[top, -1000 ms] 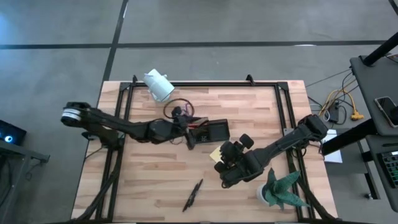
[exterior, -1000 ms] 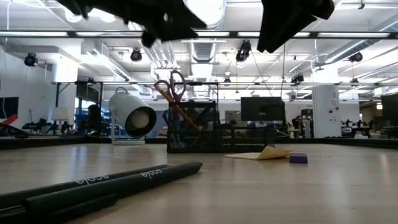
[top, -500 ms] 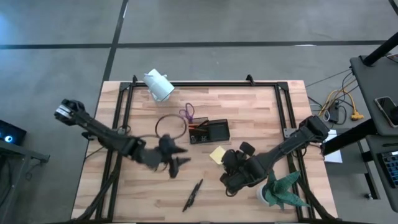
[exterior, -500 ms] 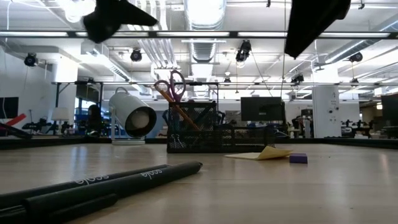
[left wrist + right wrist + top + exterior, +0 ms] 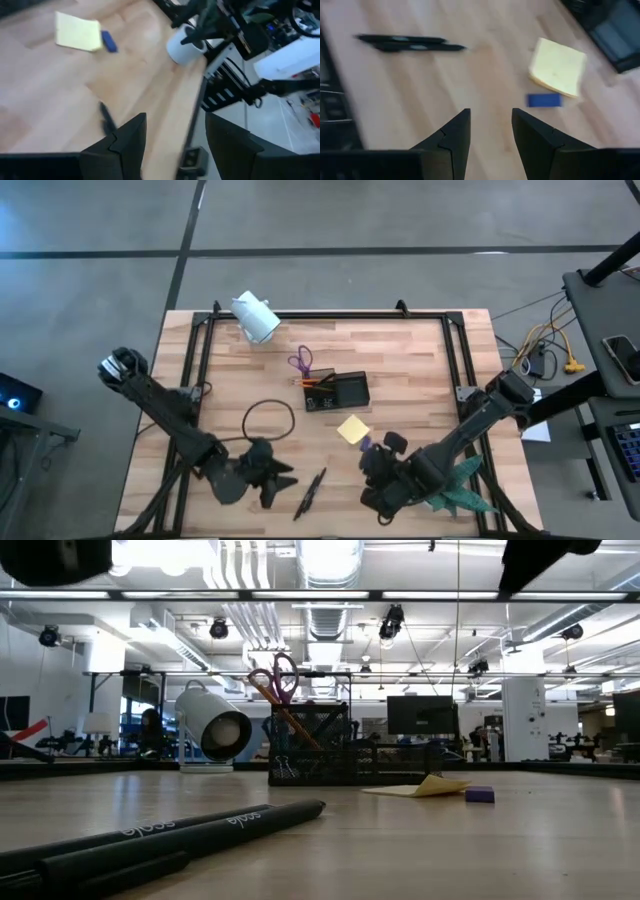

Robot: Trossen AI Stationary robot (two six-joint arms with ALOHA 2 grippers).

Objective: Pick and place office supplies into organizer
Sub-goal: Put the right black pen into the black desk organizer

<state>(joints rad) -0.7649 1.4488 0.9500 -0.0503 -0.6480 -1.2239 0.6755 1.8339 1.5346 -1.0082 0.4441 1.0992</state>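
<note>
The dark organizer (image 5: 338, 391) stands mid-table. Purple-handled scissors (image 5: 276, 675) and an orange pencil (image 5: 316, 383) lean in its left compartment, handles up. A yellow sticky-note pad (image 5: 351, 429) lies flat in front of it, with a small purple piece (image 5: 366, 445) beside it. Two black pens (image 5: 311, 490) lie near the front edge. My left gripper (image 5: 283, 480) hovers open just left of the pens, nothing between its fingers (image 5: 131, 136). My right gripper (image 5: 372, 480) hovers open to the right of the pens, near the purple piece (image 5: 544, 100), also holding nothing.
A white cylindrical lamp (image 5: 255, 317) lies at the far left. A potted green plant (image 5: 455, 490) stands at the near right corner, close to my right arm. Black frame rails (image 5: 200, 350) run along the table's sides. A black cable loop (image 5: 268, 420) hangs by my left arm.
My left gripper has swung from the organizer toward the table's near edge, rolling as it went, and now sits beside the pens. My right gripper has drifted toward the near edge, away from the sticky-note pad. Nothing on the table has moved.
</note>
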